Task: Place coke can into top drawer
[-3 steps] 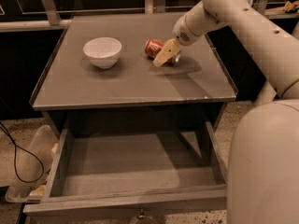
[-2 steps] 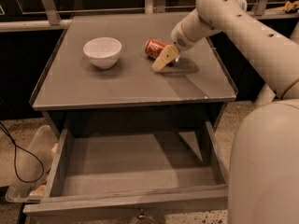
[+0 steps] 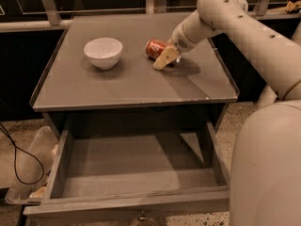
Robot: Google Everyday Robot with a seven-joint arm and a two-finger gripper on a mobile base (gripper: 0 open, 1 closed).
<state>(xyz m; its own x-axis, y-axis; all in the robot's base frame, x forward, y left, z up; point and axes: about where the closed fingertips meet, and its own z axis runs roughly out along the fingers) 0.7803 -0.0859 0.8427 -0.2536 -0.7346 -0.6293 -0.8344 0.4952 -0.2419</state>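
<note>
The coke can (image 3: 153, 48) is a red can lying on its side on the grey cabinet top (image 3: 127, 86), right of centre. My gripper (image 3: 162, 56) comes in from the right on the white arm (image 3: 225, 13) and is right at the can, touching its right end, low over the surface. The can's right end is hidden behind the gripper. The top drawer (image 3: 136, 161) is pulled out wide below the cabinet top and nothing lies in it. Its front panel (image 3: 127, 207) is nearest the camera.
A white bowl (image 3: 103, 52) stands on the cabinet top to the left of the can. A clear plastic bin (image 3: 28, 173) and a black cable (image 3: 14, 161) are on the floor at the left. The robot's white body (image 3: 268, 173) fills the lower right.
My gripper has moved slightly left and down, closer in on the can. The can and bowl have not moved.
</note>
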